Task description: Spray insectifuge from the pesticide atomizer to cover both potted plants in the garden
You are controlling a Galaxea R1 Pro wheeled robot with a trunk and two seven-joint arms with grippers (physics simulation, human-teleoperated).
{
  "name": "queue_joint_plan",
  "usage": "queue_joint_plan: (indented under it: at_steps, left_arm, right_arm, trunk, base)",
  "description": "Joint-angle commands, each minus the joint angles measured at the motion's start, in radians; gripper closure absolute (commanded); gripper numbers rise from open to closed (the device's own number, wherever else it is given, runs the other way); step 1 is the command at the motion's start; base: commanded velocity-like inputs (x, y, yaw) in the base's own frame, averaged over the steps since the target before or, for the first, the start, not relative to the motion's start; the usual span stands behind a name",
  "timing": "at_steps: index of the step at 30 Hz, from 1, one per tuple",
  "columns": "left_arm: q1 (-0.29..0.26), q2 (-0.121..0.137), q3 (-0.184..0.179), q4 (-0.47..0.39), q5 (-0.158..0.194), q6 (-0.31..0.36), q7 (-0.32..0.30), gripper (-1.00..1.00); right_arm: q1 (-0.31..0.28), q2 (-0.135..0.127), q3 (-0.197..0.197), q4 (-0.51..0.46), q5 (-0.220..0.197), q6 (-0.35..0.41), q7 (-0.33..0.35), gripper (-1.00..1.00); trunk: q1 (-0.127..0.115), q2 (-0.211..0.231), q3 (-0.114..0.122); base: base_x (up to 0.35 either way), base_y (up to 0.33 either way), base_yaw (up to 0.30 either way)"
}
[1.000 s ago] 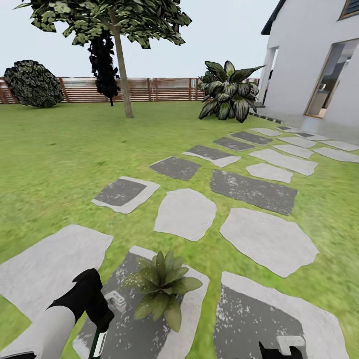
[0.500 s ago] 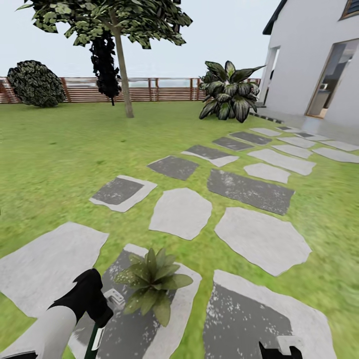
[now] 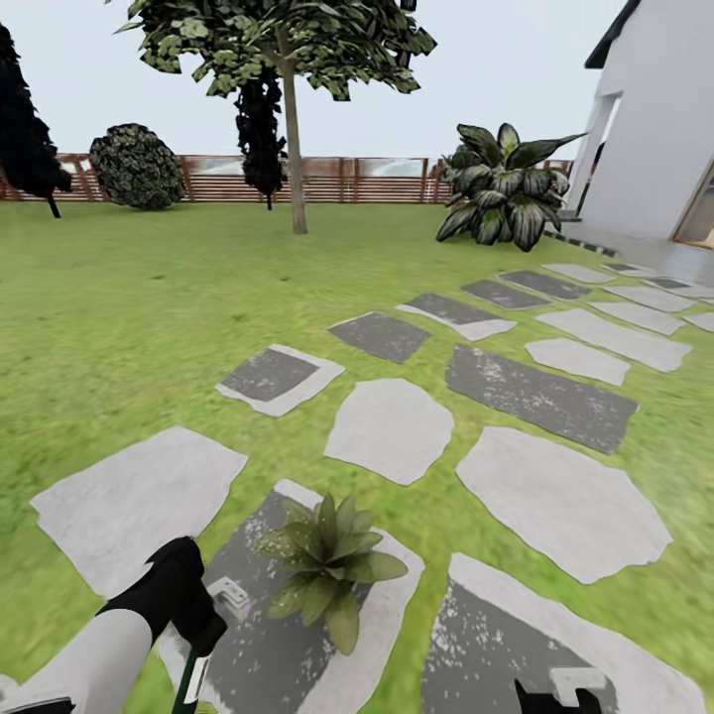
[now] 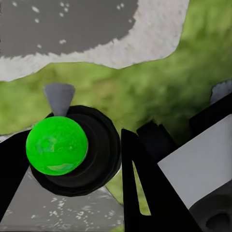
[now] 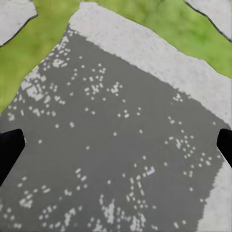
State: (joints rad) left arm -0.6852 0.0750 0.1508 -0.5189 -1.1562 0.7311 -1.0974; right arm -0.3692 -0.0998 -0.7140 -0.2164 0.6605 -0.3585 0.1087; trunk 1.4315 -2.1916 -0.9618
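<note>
My left gripper (image 3: 201, 643) is shut on the pesticide atomizer (image 3: 190, 680), a slim dark-green bottle with a grey nozzle (image 3: 229, 599), close to a potted plant (image 3: 331, 561). That speckled green rosette stands on a dark stepping stone (image 3: 256, 654) just right of the gripper, and its leaves hide the pot. In the left wrist view the atomizer (image 4: 57, 145) shows end-on as a bright green disc in a black ring between the black fingers (image 4: 140, 188). My right gripper (image 3: 555, 696) sits low at the frame's edge, open above a speckled grey stone (image 5: 121, 145).
Flat grey stepping stones (image 3: 389, 428) run across the lawn toward the white house (image 3: 654, 149) at the right. A tree (image 3: 294, 149), round dark bushes (image 3: 137, 167), a large broad-leaved plant (image 3: 506, 188) and a slatted brown fence (image 3: 367, 180) stand far back.
The whole head view has shifted right, so the camera has turned left. Both arms, the held atomizer and the plant keep about the same places in the picture.
</note>
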Motion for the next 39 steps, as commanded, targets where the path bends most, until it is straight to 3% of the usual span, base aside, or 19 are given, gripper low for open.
queue_joint_plan:
  at_steps: [1,9,18,28,32,39]
  left_arm:
    - [-0.001,-0.001,0.006,-0.001,-0.008,0.007,-0.007,1.0]
    - [0.0,-0.009,0.001,-0.004,-0.01,0.008,-0.005,1.0]
    - [0.0,-0.01,0.003,-0.01,-0.01,0.007,-0.006,1.0]
    - [-0.011,-0.012,-0.005,-0.014,-0.011,0.014,-0.008,1.0]
    - [-0.085,-0.022,-0.01,-0.014,-0.02,0.1,-0.031,1.0]
    - [-0.07,0.002,-0.029,0.001,-0.02,0.098,-0.037,1.0]
  right_arm:
    - [-0.001,0.0,-0.009,0.0,0.002,-0.004,0.008,-1.0]
    - [-0.001,-0.003,-0.01,-0.004,0.0,-0.004,0.008,-1.0]
    - [-0.001,-0.002,-0.01,-0.002,0.002,-0.004,0.008,-1.0]
    - [-0.001,0.0,-0.009,-0.001,0.002,-0.004,0.008,-1.0]
    - [-0.001,-0.001,-0.009,-0.001,0.002,-0.003,0.008,-1.0]
    - [-0.001,-0.001,-0.009,-0.001,0.002,-0.003,0.008,-1.0]
  trunk:
    - [0.0,0.0,-0.001]
    - [0.0,0.0,-0.001]
    - [0.0,0.0,-0.001]
    - [0.0,0.0,-0.001]
    - [0.0,0.0,-0.001]
    - [0.0,0.0,-0.001]
  base:
    - [0.0,0.0,0.277]
    - [0.009,-0.022,0.138]
    - [0.055,-0.262,0.0]
    - [-0.141,-0.179,0.147]
    - [-0.01,-0.007,0.008]
    - [0.0,0.0,0.0]
